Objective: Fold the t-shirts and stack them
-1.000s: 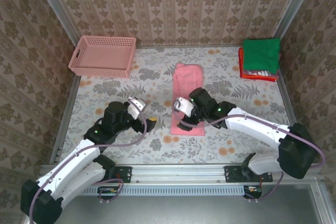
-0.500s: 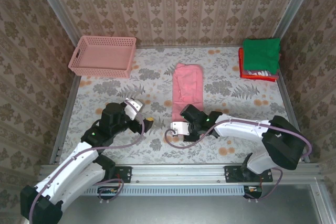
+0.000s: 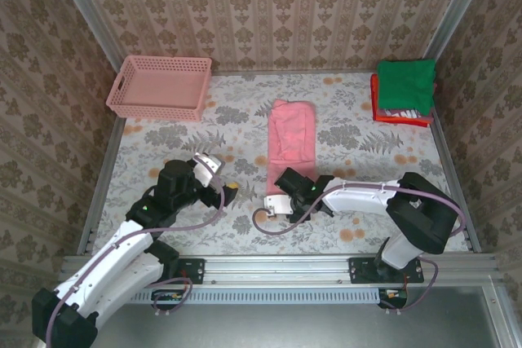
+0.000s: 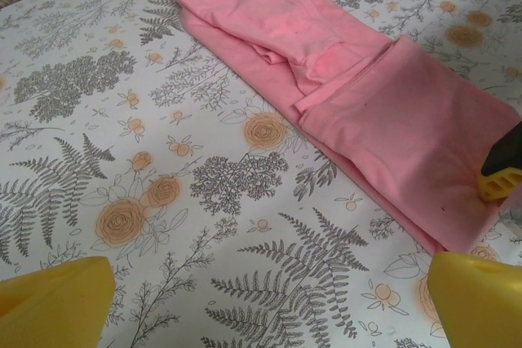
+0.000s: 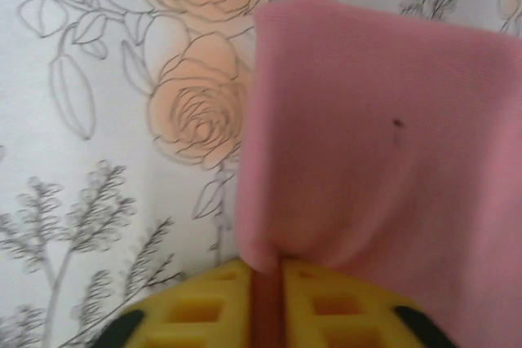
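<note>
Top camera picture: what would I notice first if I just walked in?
The long salmon-pink shirt lying in the middle, with the right gripper shut on its near edge. Then the folded shirt stack, green on top, in the far right corner, and the pink basket at the far left.

The salmon-pink t-shirt (image 3: 292, 138) is plain, with one tiny dark speck in the right wrist view. The table cover (image 3: 163, 148) is white, printed with grey ferns and orange roses. The lattice basket (image 3: 159, 87) is pink. A green t-shirt (image 3: 405, 81) tops a white t-shirt (image 3: 398, 112) and a red t-shirt (image 3: 376, 97). The wallpaper (image 3: 269, 6) is beige damask. The left gripper (image 4: 269, 307) has yellow fingers (image 4: 57, 303).
</note>
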### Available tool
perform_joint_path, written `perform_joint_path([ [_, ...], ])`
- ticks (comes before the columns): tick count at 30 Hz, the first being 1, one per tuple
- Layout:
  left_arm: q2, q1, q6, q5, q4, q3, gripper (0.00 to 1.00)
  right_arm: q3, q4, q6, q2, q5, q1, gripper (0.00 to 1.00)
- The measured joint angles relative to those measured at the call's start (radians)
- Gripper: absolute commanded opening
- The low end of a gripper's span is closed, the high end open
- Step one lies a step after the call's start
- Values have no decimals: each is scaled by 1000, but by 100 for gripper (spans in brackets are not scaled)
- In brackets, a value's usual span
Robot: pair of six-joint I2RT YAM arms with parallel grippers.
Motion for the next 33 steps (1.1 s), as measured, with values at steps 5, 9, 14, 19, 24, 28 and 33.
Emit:
perform_joint_path([
  [5, 0, 0, -2, 1, 3, -3, 100, -1, 31, 3, 3, 55, 5, 0],
  [9, 25, 0, -61, 0, 29, -6, 100, -8, -2, 18, -26, 70, 34, 0],
  [14, 163, 1, -284, -30, 72, 16, 100, -21, -106, 61, -136, 55, 77, 0],
  [19, 345, 5, -590, -33, 161, 64, 99, -22, -203, 101, -262, 27, 98, 0],
  [24, 550, -5, -794, -31, 225, 177, 79, -22, -267, 117, -338, 3, 101, 0],
  [28, 727, -22, -900, -12, 286, 276, 61, -23, -296, 124, -366, -4, 101, 0],
  [33, 909, -47, -992, 5, 322, 357, 47, -23, -311, 124, -379, -7, 101, 0],
])
